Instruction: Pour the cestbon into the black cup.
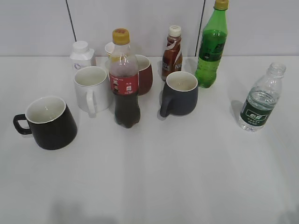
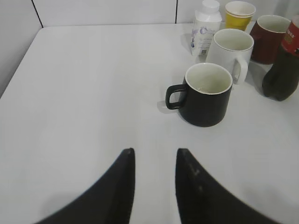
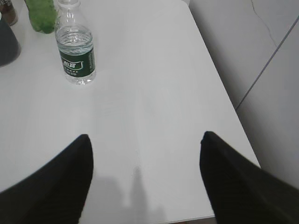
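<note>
Both grippers, left [image 2: 154,163] and right [image 3: 145,149], spread above white table [image 1: 187,177].

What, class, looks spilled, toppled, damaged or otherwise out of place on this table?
Nothing stands out. The cestbon stands upright with its cap on, apart from the others on the right. The black cup sits upright at the left, and no liquid shows on the table. Both grippers, left and right, are open and hold nothing.
</note>
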